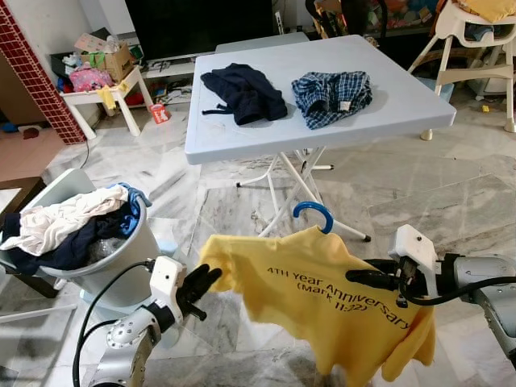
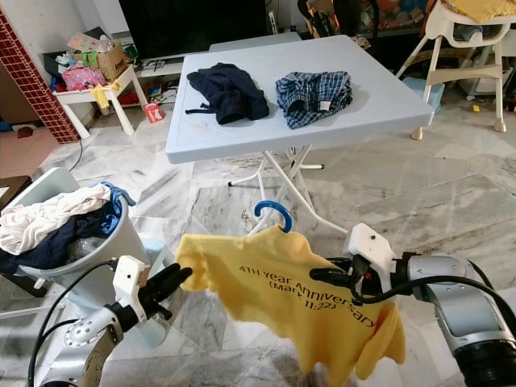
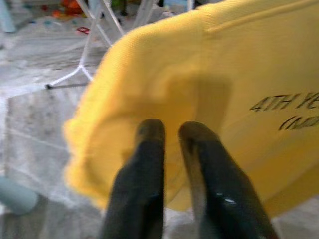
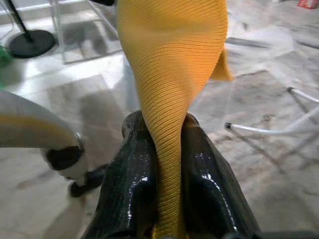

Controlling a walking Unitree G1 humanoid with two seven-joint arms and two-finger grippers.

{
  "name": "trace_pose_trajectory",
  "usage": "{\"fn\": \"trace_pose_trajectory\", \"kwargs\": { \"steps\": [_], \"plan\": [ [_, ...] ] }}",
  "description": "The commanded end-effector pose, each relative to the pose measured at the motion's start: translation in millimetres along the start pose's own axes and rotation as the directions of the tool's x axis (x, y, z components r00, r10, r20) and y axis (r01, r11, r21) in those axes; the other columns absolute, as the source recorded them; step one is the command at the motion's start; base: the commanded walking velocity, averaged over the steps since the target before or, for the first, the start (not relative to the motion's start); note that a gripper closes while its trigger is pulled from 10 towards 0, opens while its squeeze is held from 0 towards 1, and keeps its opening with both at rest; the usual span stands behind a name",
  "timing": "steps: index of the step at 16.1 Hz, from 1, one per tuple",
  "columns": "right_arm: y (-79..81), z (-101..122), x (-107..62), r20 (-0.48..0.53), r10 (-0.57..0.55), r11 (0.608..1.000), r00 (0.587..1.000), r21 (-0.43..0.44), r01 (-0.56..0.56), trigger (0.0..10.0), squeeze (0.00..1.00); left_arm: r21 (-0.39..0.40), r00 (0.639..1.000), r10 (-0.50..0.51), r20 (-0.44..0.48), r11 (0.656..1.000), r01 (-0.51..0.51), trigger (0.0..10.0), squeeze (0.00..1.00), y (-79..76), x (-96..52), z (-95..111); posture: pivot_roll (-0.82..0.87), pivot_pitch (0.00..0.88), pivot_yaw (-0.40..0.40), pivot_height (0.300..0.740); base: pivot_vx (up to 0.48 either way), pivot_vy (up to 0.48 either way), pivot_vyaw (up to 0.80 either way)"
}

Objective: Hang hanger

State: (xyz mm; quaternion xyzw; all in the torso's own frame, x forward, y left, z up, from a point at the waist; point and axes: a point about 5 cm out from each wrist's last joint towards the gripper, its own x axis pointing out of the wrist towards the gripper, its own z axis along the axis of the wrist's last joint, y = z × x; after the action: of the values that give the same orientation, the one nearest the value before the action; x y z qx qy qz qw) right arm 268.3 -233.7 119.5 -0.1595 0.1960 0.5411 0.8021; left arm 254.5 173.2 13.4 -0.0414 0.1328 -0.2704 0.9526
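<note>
While nothing to hang on shows within reach, the yellow shirt point(image 1: 322, 298) is carried spread between both arms, low in front of the robot and above the marble floor point(image 1: 451, 201).

Far left: a pale laundry basket point(image 1: 121, 258) on the floor, heaped with white and dark clothes. Likely the source pile, kept near for the next piece.

Left claw point(image 1: 205, 282): the two black fingers point(image 3: 144, 164) lie close together at the shirt's left shoulder edge. In the left wrist view the cloth sits just beyond and over the tips; whether any fabric is actually nipped between them I cannot tell. Judgement: it is steadying that corner so the shirt stays open and does not fold on itself.

Centre: a blue hanger hook point(image 1: 314, 214) rises from the neck of the shirt, so the hanger appears to be already threaded inside. The printed text faces up toward the head camera. The hook points up and free, which suits hooking it over a rail.

Behind: a light blue desk point(image 1: 387, 113) holds a dark garment point(image 1: 242, 93) and a checked shirt point(image 1: 330, 97), well apart from the arms.

Right claw point(image 1: 363, 278): pressed together on a bunched fold of yellow cloth, clear in the right wrist view, carrying the right shoulder while the hem droops below it.
</note>
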Motion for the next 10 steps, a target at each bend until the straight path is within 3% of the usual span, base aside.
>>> {"fn": "trace_pose_trajectory", "kwargs": {
  "steps": [1, 2, 3, 7, 10],
  "plan": [
    [3.2, 18.8, -7.3, 0.056, 0.077, 0.996, 0.995, -0.046, -0.075, 10.0, 0.00, 0.058, 0.997, 0.078, -0.003, 0.995, -0.077, 10.0, 0.00, 15.5, -4.2, 5.4, -0.17, 0.000, 0.122, 0.740, 0.000, 0.000, 0.00],
    [3.7, 19.2, -9.2, 0.052, 0.089, 0.995, 0.995, -0.047, -0.087, 10.0, 0.00, 0.066, 0.996, 0.093, -0.003, 0.994, -0.092, 10.0, 0.00, 17.9, -4.4, 6.5, -0.17, 0.000, 0.123, 0.740, 0.000, 0.000, 0.00],
    [3.9, 17.4, -17.9, 0.029, 0.115, 0.993, 0.993, -0.038, -0.114, 10.0, 0.00, 0.053, 0.995, 0.104, -0.002, 0.993, -0.104, 10.0, 1.00, 22.1, -5.2, 7.9, -0.17, 0.000, 0.125, 0.740, 0.000, 0.000, 0.00],
    [5.4, 18.9, -27.6, 0.007, 0.144, 0.989, 0.990, -0.039, -0.144, 10.0, 0.00, 0.064, 0.995, 0.097, -0.024, 0.993, -0.095, 10.0, 1.00, 24.5, -5.1, 5.1, -0.18, 0.000, 0.131, 0.740, 0.000, 0.000, 0.00],
    [8.1, 19.7, -28.0, 0.003, 0.167, 0.985, 0.986, -0.035, -0.166, 10.0, 0.00, 0.071, 0.998, -0.013, -0.063, 0.997, 0.017, 10.0, 1.00, 7.4, 5.9, -1.9, -0.19, 0.000, 0.129, 0.740, 0.000, 0.000, 0.00]
  ]
}}
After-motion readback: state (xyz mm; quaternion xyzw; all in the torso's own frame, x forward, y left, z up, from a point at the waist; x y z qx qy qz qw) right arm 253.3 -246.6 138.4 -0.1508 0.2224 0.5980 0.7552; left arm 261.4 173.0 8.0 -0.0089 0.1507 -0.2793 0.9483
